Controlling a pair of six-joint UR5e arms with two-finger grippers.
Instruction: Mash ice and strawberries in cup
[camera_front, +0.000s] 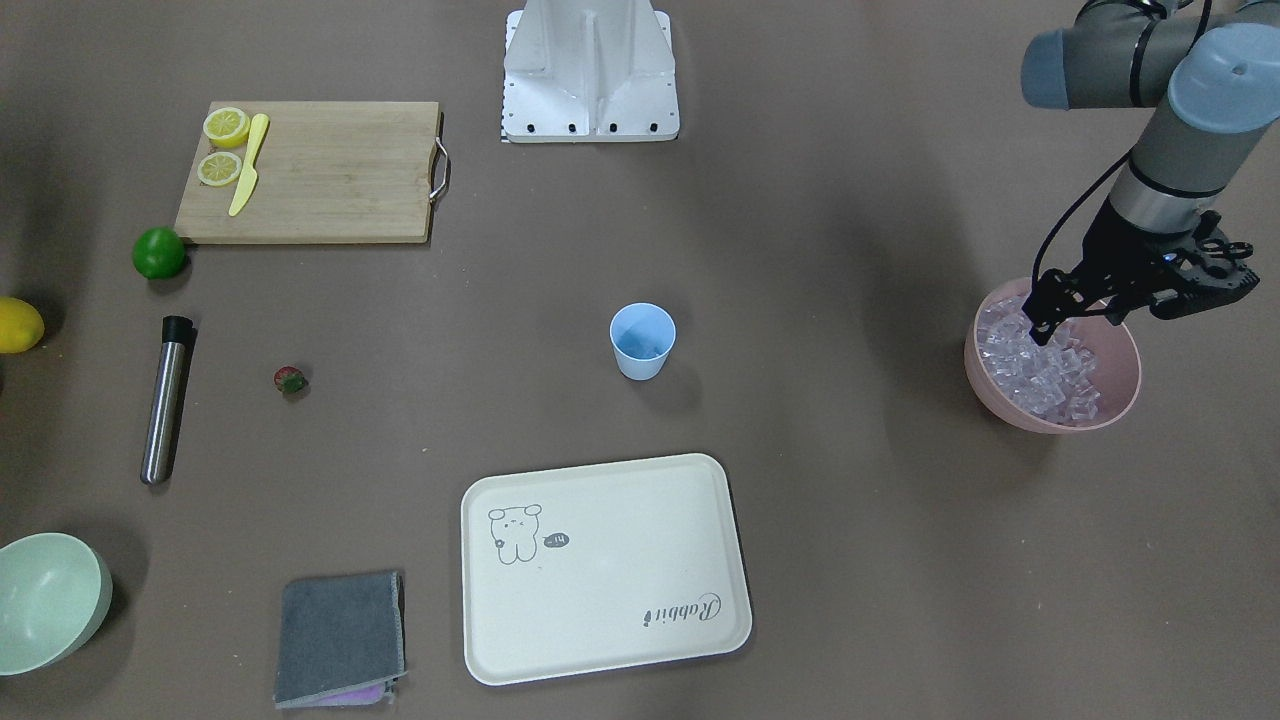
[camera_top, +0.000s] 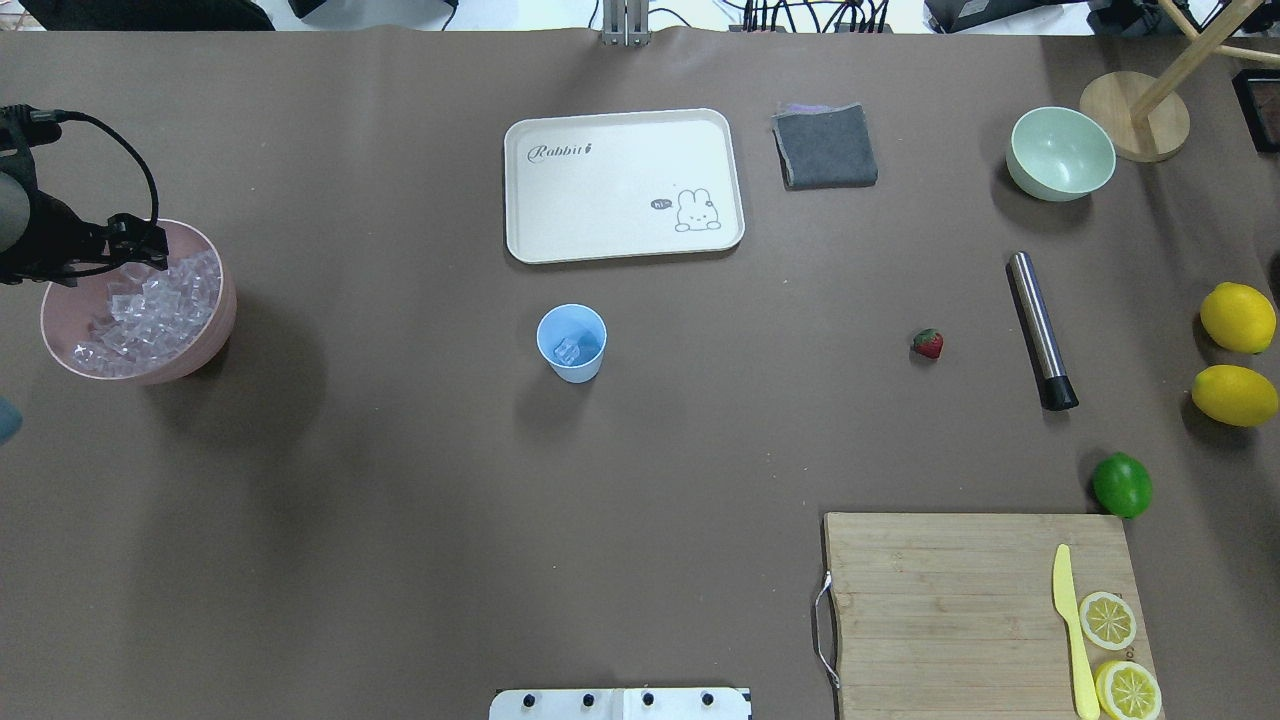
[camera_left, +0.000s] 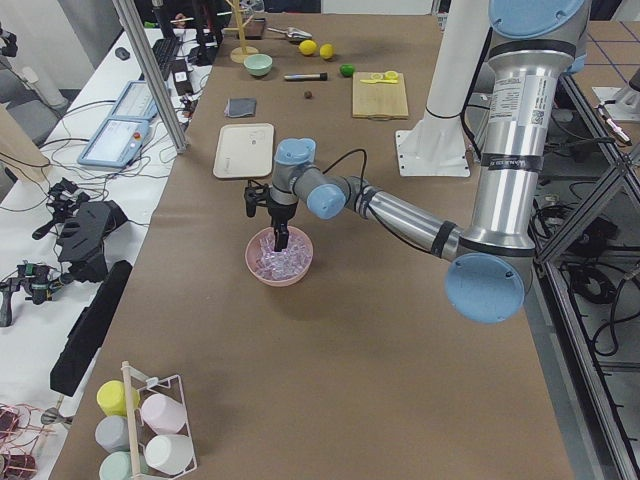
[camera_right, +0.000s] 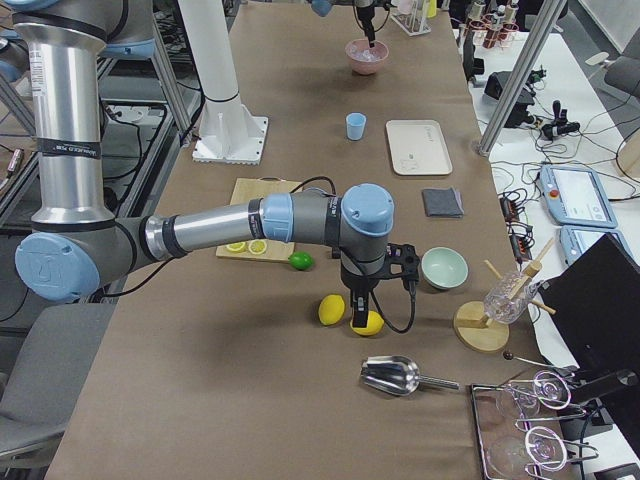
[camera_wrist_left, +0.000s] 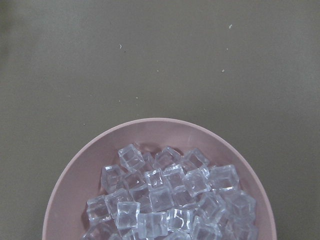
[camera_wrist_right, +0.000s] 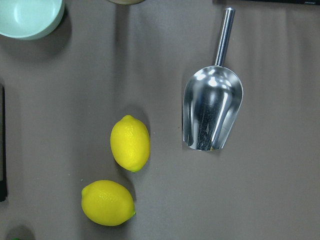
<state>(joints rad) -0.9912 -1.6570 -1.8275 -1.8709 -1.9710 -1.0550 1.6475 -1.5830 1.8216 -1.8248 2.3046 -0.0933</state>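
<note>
Overhead exterior and front-facing views agree on the step: ice is being collected for the cup, and mashing is not yet begun. On the wide brown bench (camera_front: 850, 450) the left arm reaches out to its own side. The left tool (camera_front: 1045, 322) hangs over the pink bowl (camera_front: 1122, 375), with its tips above the heap of ice (camera_front: 1040, 385). The tool is spread, not pressed together or pinching a cube.

The cup (camera_front: 641, 340) stands upright near the bench's middle, well apart from the bowl, with at least one cube at its bottom (the overhead view shows it best). The strawberry (camera_front: 290, 380) lies on the bench at the cup's other side, not in the cup.

By judgement, the next move calls for a firm hold on one cube, a lift clear of the bowl's rim and a long carry to a narrow mouth. A smooth, glassy cube may slip.

The right tool (camera_right: 360, 318) hangs over two lemons (camera_right: 333, 309), and whether it is spread or pressed together cannot be told. Around are a cream tray (camera_front: 600, 570) near the cup, a cutting board (camera_front: 330, 170), a steel rod (camera_front: 165, 400) near the strawberry and a lime (camera_front: 159, 252). No thing lies on the line from bowl to cup.
</note>
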